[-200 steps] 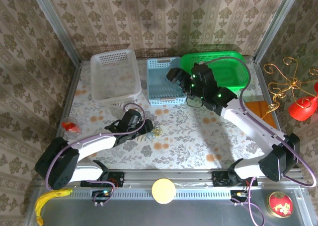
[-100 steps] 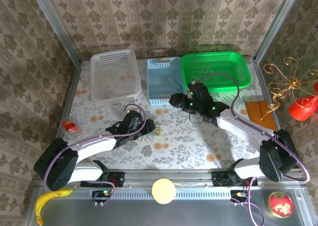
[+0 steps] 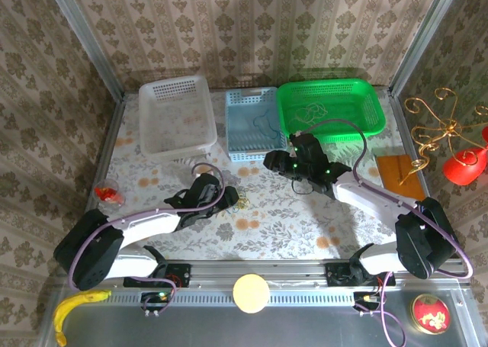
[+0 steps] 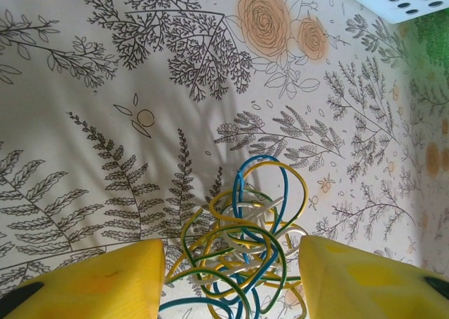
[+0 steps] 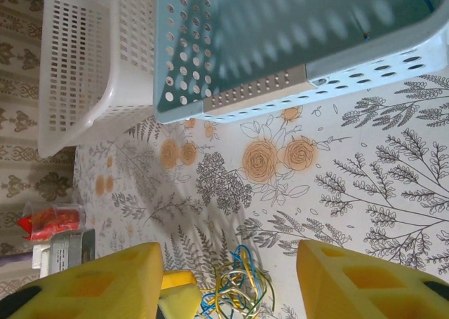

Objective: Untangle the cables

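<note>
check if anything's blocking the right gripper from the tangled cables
nothing visible does: bare tablecloth lies between the right gripper and the cables. the left gripper straddles the tangle, one yellow finger close beside it, so room looks tight

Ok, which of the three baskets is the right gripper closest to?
The blue basket in the middle: its near wall is just beyond the right gripper. The white basket lies farther left, the green basket farther right.
</note>
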You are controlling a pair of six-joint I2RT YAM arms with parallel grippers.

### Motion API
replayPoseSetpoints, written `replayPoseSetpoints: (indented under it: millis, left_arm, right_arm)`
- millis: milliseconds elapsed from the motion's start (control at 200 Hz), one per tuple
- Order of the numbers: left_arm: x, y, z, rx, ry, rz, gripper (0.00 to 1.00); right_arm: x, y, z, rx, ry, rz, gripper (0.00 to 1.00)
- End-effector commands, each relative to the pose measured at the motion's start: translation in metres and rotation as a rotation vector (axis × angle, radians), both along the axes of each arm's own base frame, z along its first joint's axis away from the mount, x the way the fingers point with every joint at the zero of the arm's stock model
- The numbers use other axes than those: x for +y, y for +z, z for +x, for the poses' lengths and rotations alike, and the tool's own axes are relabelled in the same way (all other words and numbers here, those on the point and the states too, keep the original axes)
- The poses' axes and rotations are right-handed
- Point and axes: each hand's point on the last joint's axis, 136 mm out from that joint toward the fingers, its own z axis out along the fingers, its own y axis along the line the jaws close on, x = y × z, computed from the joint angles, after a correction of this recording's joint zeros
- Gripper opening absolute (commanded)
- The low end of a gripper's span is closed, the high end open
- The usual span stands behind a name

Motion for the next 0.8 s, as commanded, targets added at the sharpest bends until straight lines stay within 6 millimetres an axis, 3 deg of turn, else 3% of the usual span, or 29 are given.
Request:
replayPoseSetpoints:
  millis: [0, 110, 305, 390, 580, 645, 665, 795]
  left_arm:
    - [-0.001, -0.006, 0.001, 0.001, 0.010, -0.001, 0.51]
    - [-0.004, -0.007, 0.005, -0.008, 0.006, 0.001, 0.47]
    - [-0.007, -0.007, 0.009, -0.019, 0.003, 0.006, 0.29]
    - [-0.008, -0.006, 0.010, -0.026, 0.003, 0.006, 0.27]
    - [-0.010, 0.008, 0.013, -0.064, -0.015, 0.003, 0.22]
    - [-0.011, 0.014, 0.014, -0.082, -0.025, 0.002, 0.16]
    - [-0.011, 0.016, 0.014, -0.087, -0.029, 0.001, 0.15]
    - [-0.016, 0.025, 0.016, -0.115, -0.053, -0.016, 0.11]
  right_arm:
    - [0.001, 0.003, 0.001, -0.016, 0.005, 0.026, 0.51]
    - [0.002, -0.001, -0.002, -0.011, 0.013, 0.026, 0.48]
    - [0.003, -0.005, -0.006, -0.006, 0.043, 0.030, 0.44]
    - [0.006, -0.007, -0.009, -0.005, 0.065, 0.037, 0.42]
    - [0.017, -0.011, -0.014, 0.000, 0.132, 0.065, 0.36]
    - [0.021, -0.008, -0.016, -0.007, 0.154, 0.076, 0.35]
    - [0.023, -0.018, -0.017, 0.013, 0.161, 0.066, 0.35]
    - [0.036, -0.024, -0.024, 0.009, 0.213, 0.062, 0.34]
